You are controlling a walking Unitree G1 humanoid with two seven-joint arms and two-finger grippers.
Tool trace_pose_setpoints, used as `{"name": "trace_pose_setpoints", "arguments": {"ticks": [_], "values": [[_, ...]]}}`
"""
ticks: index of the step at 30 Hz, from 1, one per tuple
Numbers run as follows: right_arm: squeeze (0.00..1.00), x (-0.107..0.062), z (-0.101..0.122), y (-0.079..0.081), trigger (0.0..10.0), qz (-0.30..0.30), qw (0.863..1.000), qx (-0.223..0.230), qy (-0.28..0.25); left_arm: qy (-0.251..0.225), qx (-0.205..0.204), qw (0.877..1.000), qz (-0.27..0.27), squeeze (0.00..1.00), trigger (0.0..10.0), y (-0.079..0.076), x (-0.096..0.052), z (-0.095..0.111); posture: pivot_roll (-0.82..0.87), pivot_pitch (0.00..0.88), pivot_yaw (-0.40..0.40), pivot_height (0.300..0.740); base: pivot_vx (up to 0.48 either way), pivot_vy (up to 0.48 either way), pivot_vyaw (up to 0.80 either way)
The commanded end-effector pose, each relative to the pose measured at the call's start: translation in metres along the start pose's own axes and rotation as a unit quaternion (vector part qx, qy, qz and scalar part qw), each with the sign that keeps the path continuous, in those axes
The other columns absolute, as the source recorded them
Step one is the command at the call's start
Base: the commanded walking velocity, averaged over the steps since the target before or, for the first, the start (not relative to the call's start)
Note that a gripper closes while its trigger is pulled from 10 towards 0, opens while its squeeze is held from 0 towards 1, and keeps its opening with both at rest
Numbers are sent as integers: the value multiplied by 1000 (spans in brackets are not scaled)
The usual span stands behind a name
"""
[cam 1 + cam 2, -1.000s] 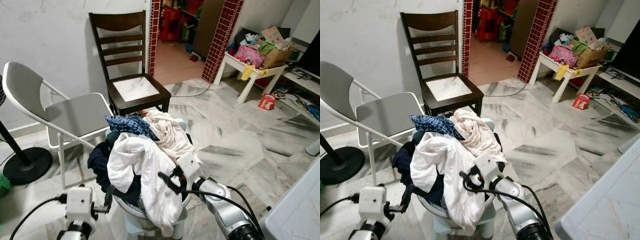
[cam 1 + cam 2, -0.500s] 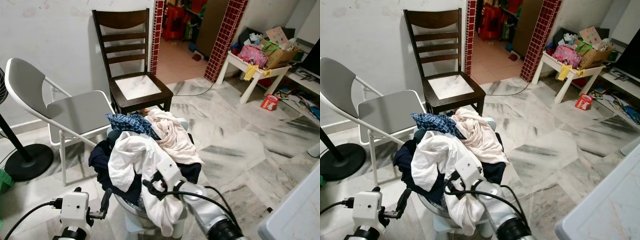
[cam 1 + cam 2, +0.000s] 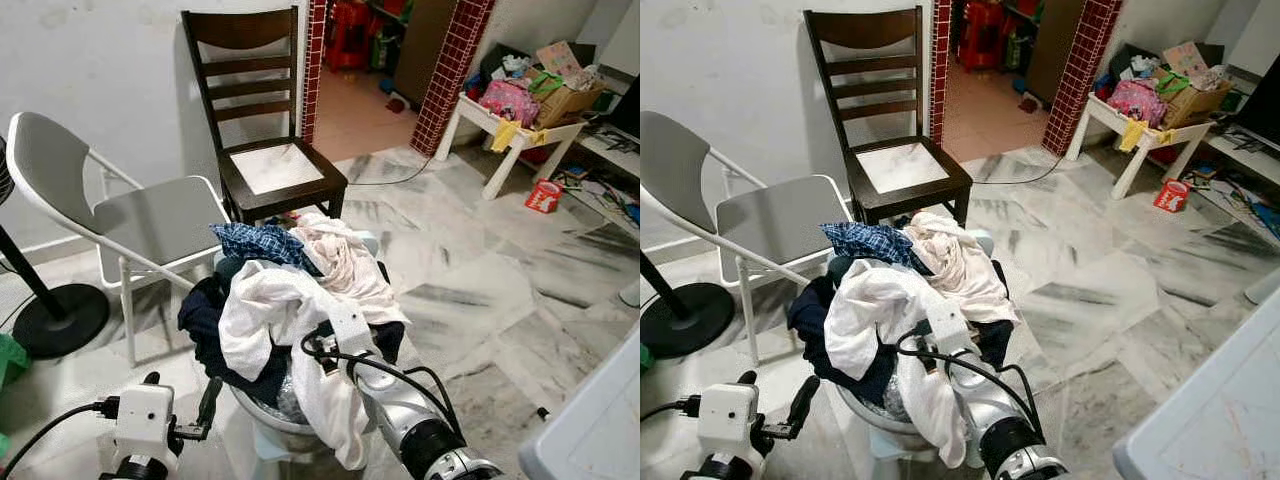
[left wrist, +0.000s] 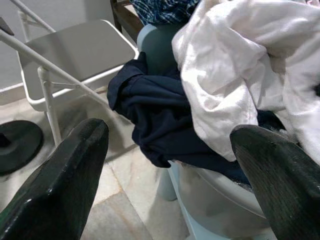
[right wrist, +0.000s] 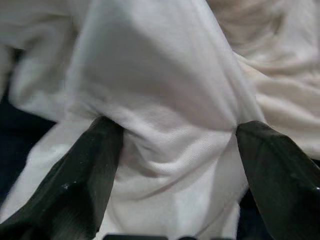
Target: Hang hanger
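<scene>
Marble floor (image 3: pixel 470 300), heaped laundry basket (image 3: pixel 262 418) in the middle, two chairs behind it.

Right gripper (image 5: pixel 172 150) is pressed into the white shirt (image 3: pixel 270 305) on the pile, its fingers (image 5: pixel 95 170) spread with a fold of cloth bunched between them, not clenched. Left gripper (image 4: pixel 165 175) hangs low beside the basket, fingers wide apart, facing the navy garment (image 4: pixel 160 120) that droops over the rim. Folding chair (image 3: pixel 140 225) and wooden chair (image 3: pixel 265 150) stand just beyond. I can't make out a hanger anywhere among the clothes.
</scene>
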State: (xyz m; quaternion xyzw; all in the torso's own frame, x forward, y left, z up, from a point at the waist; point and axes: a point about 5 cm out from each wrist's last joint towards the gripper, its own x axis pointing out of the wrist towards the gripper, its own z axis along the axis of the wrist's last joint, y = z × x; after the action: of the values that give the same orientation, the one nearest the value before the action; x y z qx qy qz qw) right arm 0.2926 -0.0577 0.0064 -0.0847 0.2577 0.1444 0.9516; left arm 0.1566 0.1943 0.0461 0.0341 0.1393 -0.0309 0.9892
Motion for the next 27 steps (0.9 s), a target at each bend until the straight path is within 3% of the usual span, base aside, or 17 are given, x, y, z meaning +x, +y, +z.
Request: {"name": "trace_pose_setpoints", "arguments": {"ticks": [1,15,27], "values": [[0,0,-3,-11,0,-23,1000,9,8,-1,-1,1000,-5,0,10000,0,-1,2,194,73,-70,740,0,0,0],[0,1,-6,-11,0,-38,999,21,10,-33,9,998,-53,0,10000,-8,2,14,195,68,-71,740,0,0,0],[0,-1,3,-55,0,-148,989,-15,-11,-31,12,999,-42,0,10000,-11,6,13,189,53,-81,740,0,0,0]]}}
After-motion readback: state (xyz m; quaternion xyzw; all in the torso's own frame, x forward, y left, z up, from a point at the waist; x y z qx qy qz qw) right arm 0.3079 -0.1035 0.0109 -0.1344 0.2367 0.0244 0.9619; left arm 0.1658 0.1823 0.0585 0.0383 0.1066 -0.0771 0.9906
